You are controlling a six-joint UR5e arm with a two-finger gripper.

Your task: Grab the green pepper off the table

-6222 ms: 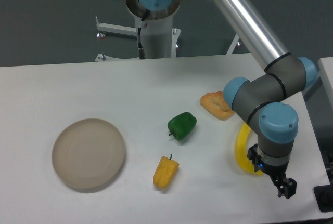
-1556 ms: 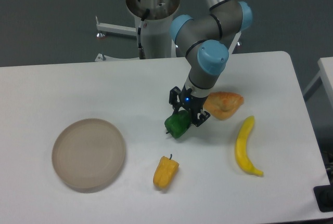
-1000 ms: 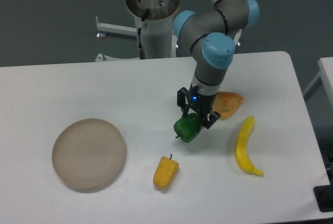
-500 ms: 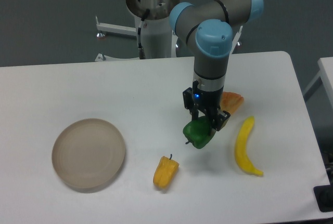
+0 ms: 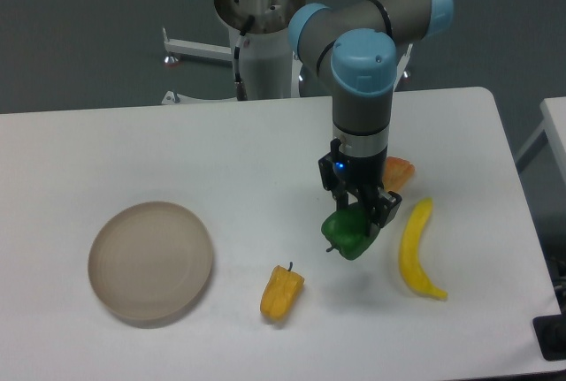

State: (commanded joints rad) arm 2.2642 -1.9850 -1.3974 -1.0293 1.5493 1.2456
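Note:
The green pepper (image 5: pixel 348 234) hangs well above the white table (image 5: pixel 133 147), right of centre, with a faint shadow beneath it. My gripper (image 5: pixel 359 216) points down and is shut on the pepper's top. Its black fingers cover the upper part of the pepper. The arm's grey and blue wrist stands straight above it.
A yellow pepper (image 5: pixel 281 292) lies on the table below and left of the gripper. A banana (image 5: pixel 415 248) lies just to the right. An orange pastry (image 5: pixel 397 172) is partly hidden behind the wrist. A round beige plate (image 5: pixel 150 262) sits at the left.
My gripper came from the right front edge to the green pepper, shut on it and raised it off the table. Since then it has carried it a little to the right and toward the front.

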